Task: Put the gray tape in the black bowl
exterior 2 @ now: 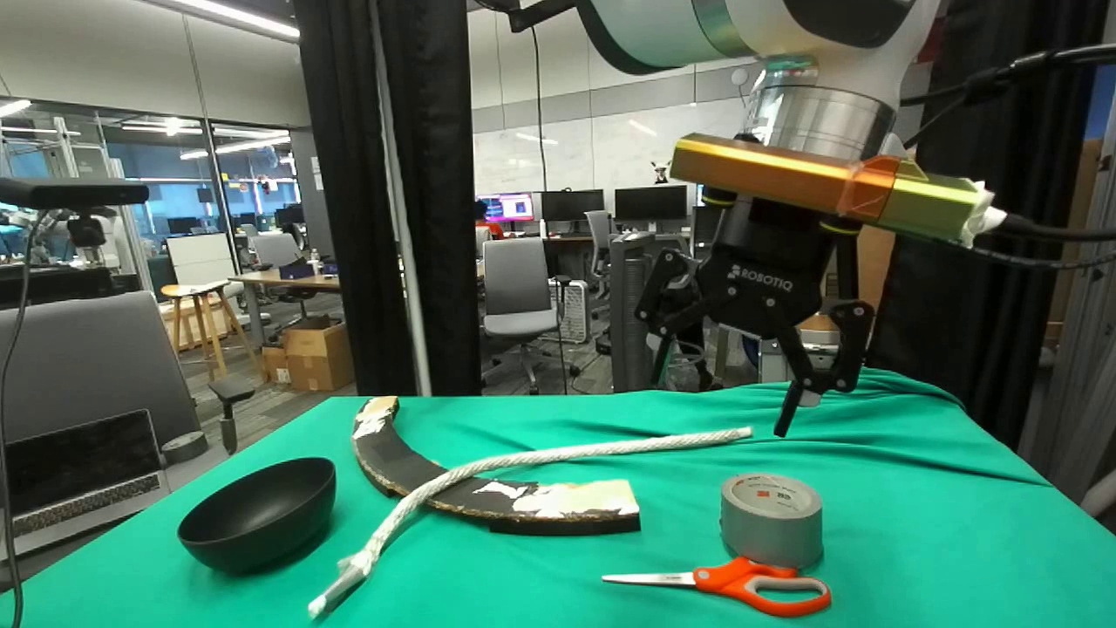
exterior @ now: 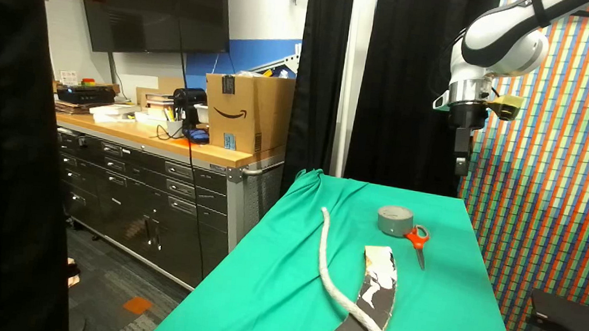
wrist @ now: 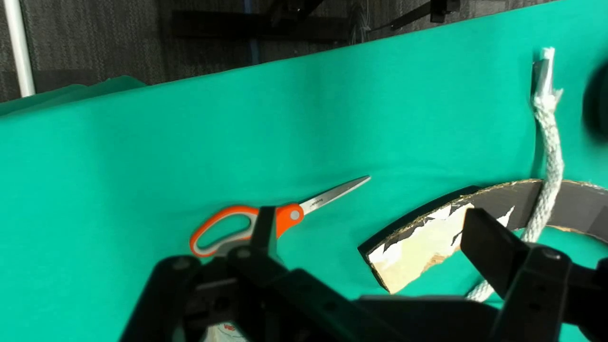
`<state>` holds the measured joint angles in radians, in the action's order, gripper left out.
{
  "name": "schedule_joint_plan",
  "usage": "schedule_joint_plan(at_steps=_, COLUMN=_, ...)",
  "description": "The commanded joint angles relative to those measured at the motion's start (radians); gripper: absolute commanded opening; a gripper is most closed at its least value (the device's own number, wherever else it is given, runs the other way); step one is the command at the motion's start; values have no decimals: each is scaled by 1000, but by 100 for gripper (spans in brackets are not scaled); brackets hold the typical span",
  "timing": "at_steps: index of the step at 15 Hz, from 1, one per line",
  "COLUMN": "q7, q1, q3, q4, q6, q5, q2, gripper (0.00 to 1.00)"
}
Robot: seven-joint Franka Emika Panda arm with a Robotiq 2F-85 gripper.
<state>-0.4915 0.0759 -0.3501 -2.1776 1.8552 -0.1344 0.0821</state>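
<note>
The gray tape (exterior 2: 772, 532) stands on the green cloth and also shows in an exterior view (exterior: 394, 225). In the wrist view only a small part of the tape (wrist: 225, 333) shows at the bottom, behind the gripper's left finger. The black bowl (exterior 2: 261, 516) sits at the left end of the table. Its edge shows at the right of the wrist view (wrist: 602, 104). My gripper (exterior 2: 722, 406) is open and empty, held above the cloth. It also shows in an exterior view (exterior: 460, 168), and its spread fingers show in the wrist view (wrist: 368, 213).
Orange-handled scissors (exterior 2: 741, 586) lie beside the tape, close against it. A white rope (exterior 2: 558, 455) crosses over a curved dark strip (exterior 2: 567, 508) between the tape and the bowl. A laptop (exterior 2: 83, 475) stands beyond the bowl. Black curtains (exterior: 407, 90) hang behind the table.
</note>
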Motion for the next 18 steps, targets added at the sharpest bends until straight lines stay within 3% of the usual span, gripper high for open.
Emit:
schedule_joint_plan(at_steps=1, q7=-3, q1=44, q3=43, q4=2, q6=-2, q5=-3, q2=-2, gripper=100)
schedule_joint_plan(at_steps=11, q7=114, q1=83, q3=78, q4=72, q6=21, q5=-153, q2=-43, gripper=100)
schedule_joint_plan(at_steps=18, q7=168, q1=91, q3=100, q4=102, q6=178, q5=-178, q2=-118, gripper=100)
